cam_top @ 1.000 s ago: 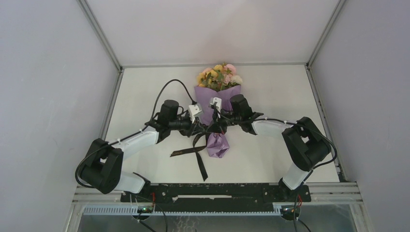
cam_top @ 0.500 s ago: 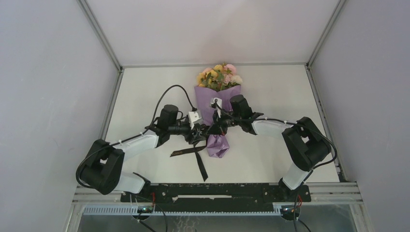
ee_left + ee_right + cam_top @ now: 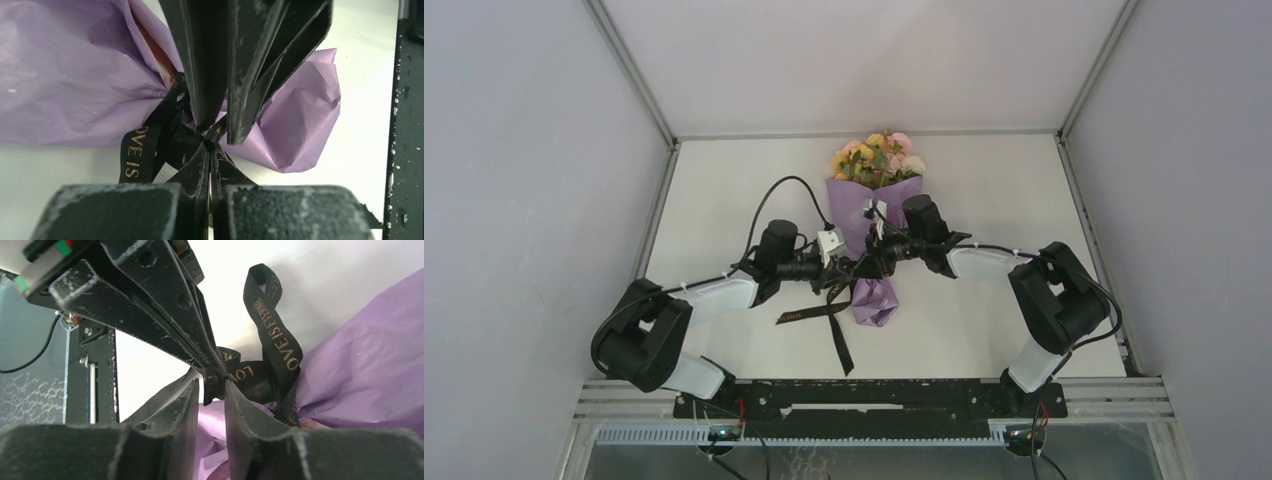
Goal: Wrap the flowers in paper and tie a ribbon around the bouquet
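The left pincer (image 3: 210,150) is pressed tight on the black, gold-lettered ribbon (image 3: 134,155), while the right pincer (image 3: 212,390) is held slightly apart around a strand. Crinkly lilac paper (image 3: 65,75) is cinched there. The bouquet (image 3: 894,192) is laid mid-frame on the white desk (image 3: 994,190).

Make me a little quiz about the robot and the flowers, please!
1. True or false: the ribbon is black with gold letters.
2. Pick one: what colour is the paper wrapped around the flowers? A green, B lilac-purple, C white.
3. Fill the gap: the left gripper is pinched shut on the ____.

Key: 1 true; 2 B; 3 ribbon.
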